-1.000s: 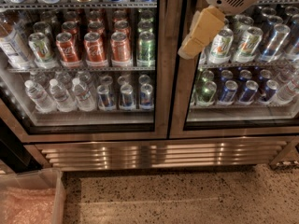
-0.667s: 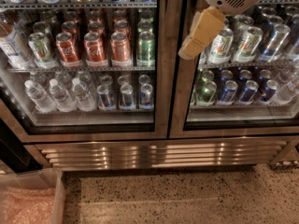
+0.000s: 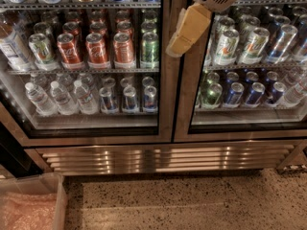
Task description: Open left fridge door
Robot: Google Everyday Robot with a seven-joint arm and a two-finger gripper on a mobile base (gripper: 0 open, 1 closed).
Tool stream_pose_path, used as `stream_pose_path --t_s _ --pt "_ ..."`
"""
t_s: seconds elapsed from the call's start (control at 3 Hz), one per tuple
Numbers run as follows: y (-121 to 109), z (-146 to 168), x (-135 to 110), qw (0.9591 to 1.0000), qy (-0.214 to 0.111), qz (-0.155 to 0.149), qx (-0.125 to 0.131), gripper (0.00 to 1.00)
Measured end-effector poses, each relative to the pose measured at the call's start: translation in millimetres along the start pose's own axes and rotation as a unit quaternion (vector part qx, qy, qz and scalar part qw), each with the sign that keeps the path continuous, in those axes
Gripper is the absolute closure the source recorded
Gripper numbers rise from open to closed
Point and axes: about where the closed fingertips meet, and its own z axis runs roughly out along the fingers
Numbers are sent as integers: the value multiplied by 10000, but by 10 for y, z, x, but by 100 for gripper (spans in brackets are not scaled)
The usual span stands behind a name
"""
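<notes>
At the steel seam between the two glass doors, high in our view, we have the pincer (image 3: pixel 183 38) hanging tip-down in front of the inner stile of the left fridge door (image 3: pixel 86 66). It is apart, but we cannot tell whether it touches the frame. That door fills the left of the view, shut flush beside the right door (image 3: pixel 249 66), with red cola cans (image 3: pixel 96 49) on one shelf and water bottles (image 3: pixel 60 97) below them behind its glass. No handle shows clearly to us, so we judge the free edge beside the seam to be the place to hook. To do this well, we want the pincer on the left door's edge only, never on the neighbour's frame, then a steady pull toward us along the arc around the hinges, which we take to be at far left. We should also keep the base out of the swing and away from the bin (image 3: pixel 29 202) at lower left.
</notes>
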Motion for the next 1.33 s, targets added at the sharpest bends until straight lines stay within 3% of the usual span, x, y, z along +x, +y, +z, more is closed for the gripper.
stream_pose_path --t_s 1.33 --pt "-61 217 74 9997 -41 89 -223 0"
